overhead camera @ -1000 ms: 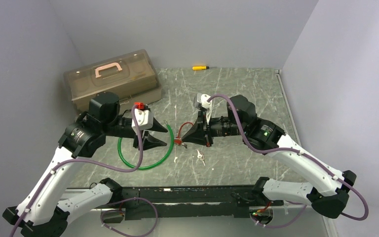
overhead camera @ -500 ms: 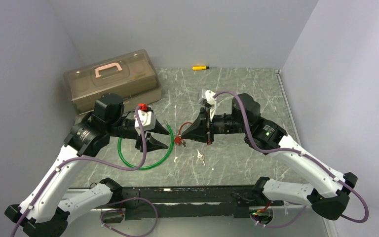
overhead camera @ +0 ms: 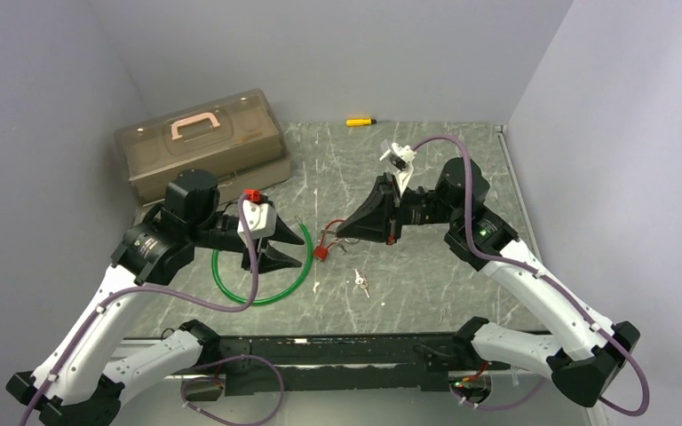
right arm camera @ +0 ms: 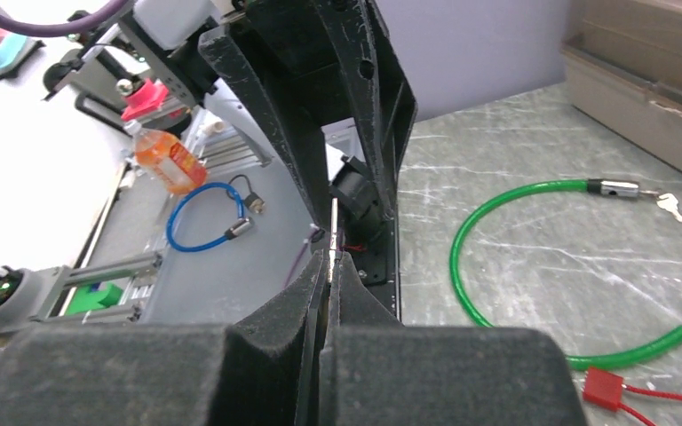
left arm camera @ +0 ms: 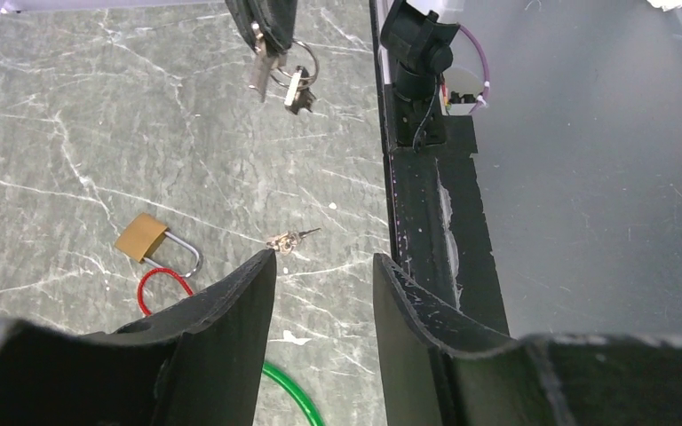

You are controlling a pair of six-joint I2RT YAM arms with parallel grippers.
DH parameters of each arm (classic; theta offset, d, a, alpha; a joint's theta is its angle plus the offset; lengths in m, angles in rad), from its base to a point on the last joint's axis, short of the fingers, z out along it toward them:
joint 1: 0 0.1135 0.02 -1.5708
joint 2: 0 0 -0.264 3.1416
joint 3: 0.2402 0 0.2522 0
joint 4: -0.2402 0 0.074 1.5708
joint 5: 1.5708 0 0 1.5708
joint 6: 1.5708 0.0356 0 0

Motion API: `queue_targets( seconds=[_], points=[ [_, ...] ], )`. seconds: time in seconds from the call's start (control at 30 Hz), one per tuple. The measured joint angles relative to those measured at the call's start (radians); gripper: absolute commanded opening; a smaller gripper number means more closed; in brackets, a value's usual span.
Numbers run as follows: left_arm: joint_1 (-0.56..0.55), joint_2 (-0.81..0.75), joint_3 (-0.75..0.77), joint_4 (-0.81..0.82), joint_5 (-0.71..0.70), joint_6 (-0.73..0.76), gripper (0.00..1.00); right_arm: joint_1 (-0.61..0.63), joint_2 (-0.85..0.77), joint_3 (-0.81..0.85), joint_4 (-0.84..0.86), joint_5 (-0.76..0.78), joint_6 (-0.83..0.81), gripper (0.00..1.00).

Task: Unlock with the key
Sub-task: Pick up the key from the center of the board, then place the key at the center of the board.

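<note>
A brass padlock (left arm camera: 145, 238) with a silver shackle lies flat on the marble table, by a red cable loop (left arm camera: 162, 286) that carries a red tag (overhead camera: 321, 252). My right gripper (overhead camera: 337, 235) hovers over that spot, shut on a key (left arm camera: 257, 67). The key's ring and a second key (left arm camera: 297, 85) dangle below its fingers. In the right wrist view the key blade (right arm camera: 333, 229) pokes out between the shut pads. My left gripper (overhead camera: 305, 248) faces it from the left, open and empty (left arm camera: 324, 257), a little short of the padlock.
A loose bunch of small keys (overhead camera: 360, 282) lies near the front edge. A green cable lock (overhead camera: 259, 293) loops under the left arm, with its own key (right arm camera: 670, 207) beside it. A brown toolbox (overhead camera: 200, 142) stands back left, and a yellow screwdriver (overhead camera: 360, 121) lies at the back wall.
My right gripper has moved mainly upward with the key, away from the red tag. The left gripper has barely shifted and stays open.
</note>
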Motion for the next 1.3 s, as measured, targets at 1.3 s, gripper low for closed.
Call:
queue_targets(
  seconds=[1.3],
  points=[
    [0.000,-0.041,0.000,0.068,0.013,-0.021,0.37,-0.017,0.038,-0.001,-0.067,-0.089,-0.200,0.00]
  ],
)
